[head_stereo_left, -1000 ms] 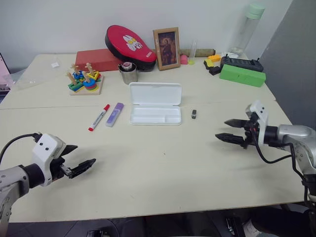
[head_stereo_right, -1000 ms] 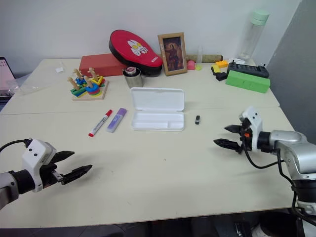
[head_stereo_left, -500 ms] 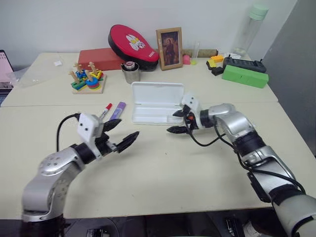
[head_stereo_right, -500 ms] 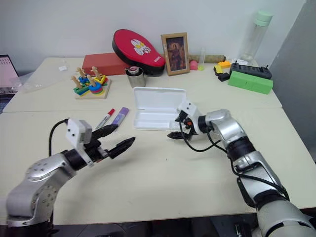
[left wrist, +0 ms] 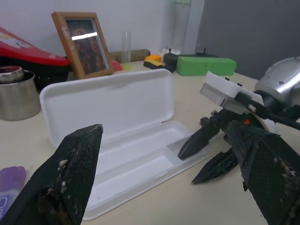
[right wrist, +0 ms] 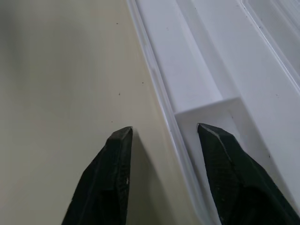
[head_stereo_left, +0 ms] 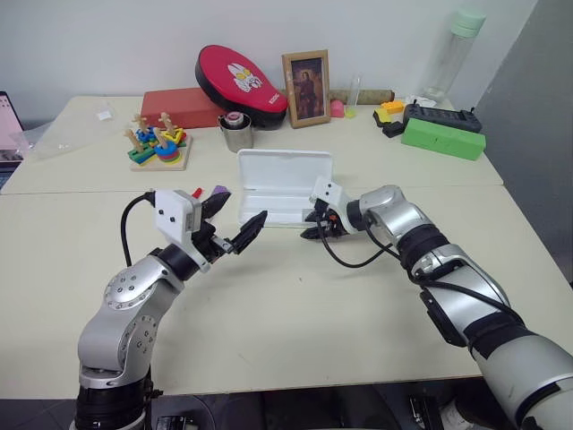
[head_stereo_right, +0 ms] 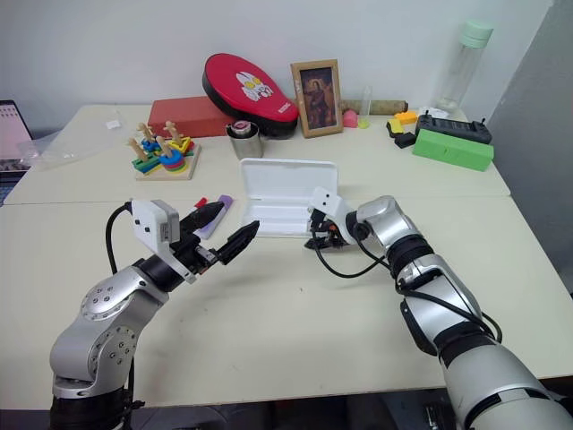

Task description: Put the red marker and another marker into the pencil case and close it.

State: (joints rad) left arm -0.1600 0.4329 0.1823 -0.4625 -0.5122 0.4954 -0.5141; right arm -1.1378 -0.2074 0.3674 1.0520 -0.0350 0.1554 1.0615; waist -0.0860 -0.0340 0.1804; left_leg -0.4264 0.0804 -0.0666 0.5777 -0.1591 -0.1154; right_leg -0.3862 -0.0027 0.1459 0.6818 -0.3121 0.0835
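1. The pencil case is lying open near the middle of the table, its lid standing up on the far side and its divided tray empty.
2. The right gripper is sitting at the near right corner of the tray, its two black fingers apart; in the right wrist view one finger is over the tray's end compartment and the other is over the bare table, so the tray's near wall lies between them (whether they are touching it cannot be told).
3. The left gripper is hovering just left of the case with its fingers spread wide, gripping nothing, and pointing toward the tray.
4. The red marker is lying on the table to the left of the case, mostly hidden behind the left gripper, with just its red cap peeking out.
5. The lilac highlighter is lying just beside the red marker, between it and the case, also partly covered by the left gripper.
6. Along the far edge of the table are standing a red box, a red oval pouch, a framed picture, a metal cup, a wooden stacking toy, a green box and a tall clear bottle.
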